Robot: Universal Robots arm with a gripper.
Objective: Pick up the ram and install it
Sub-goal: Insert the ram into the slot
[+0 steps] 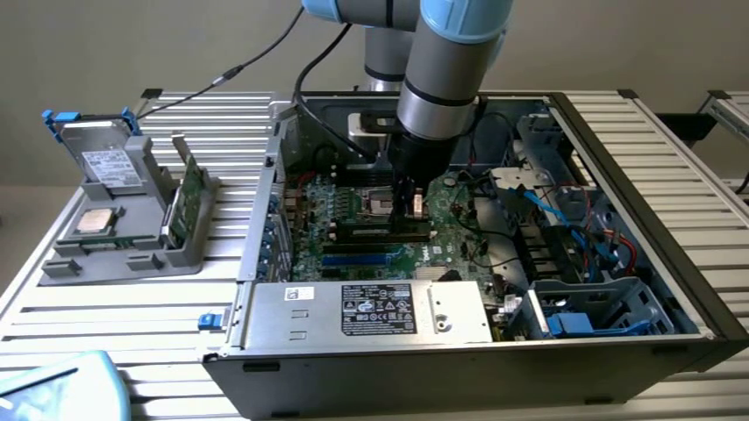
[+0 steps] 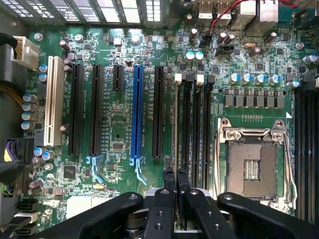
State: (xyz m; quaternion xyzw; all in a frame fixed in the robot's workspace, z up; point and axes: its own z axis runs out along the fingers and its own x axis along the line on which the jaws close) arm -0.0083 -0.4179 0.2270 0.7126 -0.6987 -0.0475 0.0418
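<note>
Reaching down from 12 o'clock in the exterior view, my arm [image 1: 451, 79] drops almost upright into the open computer case [image 1: 661, 184], leaning a little toward 1 o'clock at its upper end. The wrist points straight down at the motherboard [image 1: 351, 197]. My gripper [image 1: 412, 209] sits low over the black memory slots near the middle of the board. In the wrist view my 2 fingers [image 2: 169, 181] are pinched close together on the ram [image 2: 174, 124], which I see edge-on as a thin pale line lying along the outermost of the 4 memory slots, the one nearest the black expansion slot and the blue slot [image 2: 138, 114]. The ram stands upright in line with that slot; I cannot tell whether it is fully seated. The empty processor socket [image 2: 251, 167] lies beyond the other side of that slot group. In the exterior view the power supply [image 1: 374, 311] sits at 6 o'clock of my gripper. At 9 o'clock, well apart from the case, a grey holder [image 1: 117, 254] carries a second green board [image 1: 189, 197] standing on edge.
</note>
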